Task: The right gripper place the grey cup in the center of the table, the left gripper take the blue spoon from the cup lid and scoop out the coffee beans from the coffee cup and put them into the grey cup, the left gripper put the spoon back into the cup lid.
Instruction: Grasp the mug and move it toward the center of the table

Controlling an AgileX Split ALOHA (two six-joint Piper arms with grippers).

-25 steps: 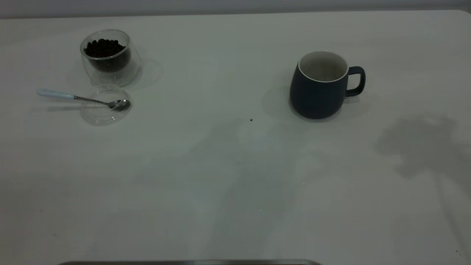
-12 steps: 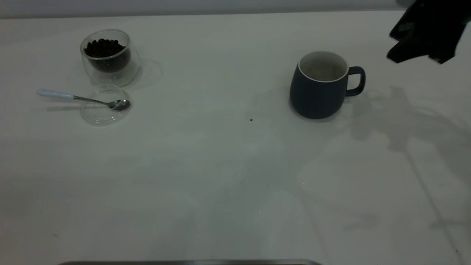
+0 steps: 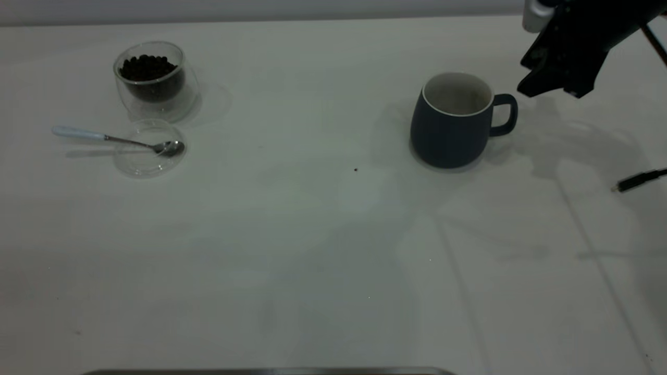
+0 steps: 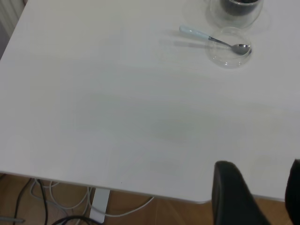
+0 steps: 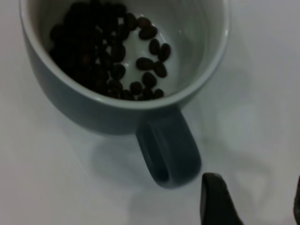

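Glass coffee cup [image 3: 155,80] full of coffee beans [image 3: 147,67], grey cup [image 3: 451,122] holding beans too, right end effector [image 5: 251,201] open, empty.

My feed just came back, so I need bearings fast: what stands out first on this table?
The grey cup stands right of centre, handle toward the right gripper, which hangs open just beyond it. The right wrist view shows beans already in that cup. Far left, the glass coffee cup holds more beans, with the spoon resting bowl-down on the lid in front of it.
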